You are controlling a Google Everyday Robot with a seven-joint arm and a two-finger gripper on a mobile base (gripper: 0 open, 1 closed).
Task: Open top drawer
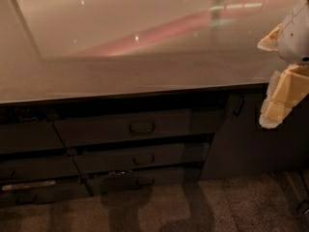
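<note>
The top drawer (106, 129) is a wide, shallow, dark grey front just under the countertop, with a small dark bar handle (142, 127) at its centre. It looks shut, with no interior showing. My gripper (264, 83) is at the right edge of the view, level with the counter's front edge. It is far to the right of the handle and a little above it, touching nothing. Its two pale yellow fingers (277, 100) stand apart, open and empty.
A glossy grey countertop (145, 57) fills the upper half. Two shorter drawers (140, 159) (125, 181) sit below the top one. A plain dark cabinet door (246, 144) with a vertical handle (239, 105) is to the right. A speckled floor (193, 207) lies below.
</note>
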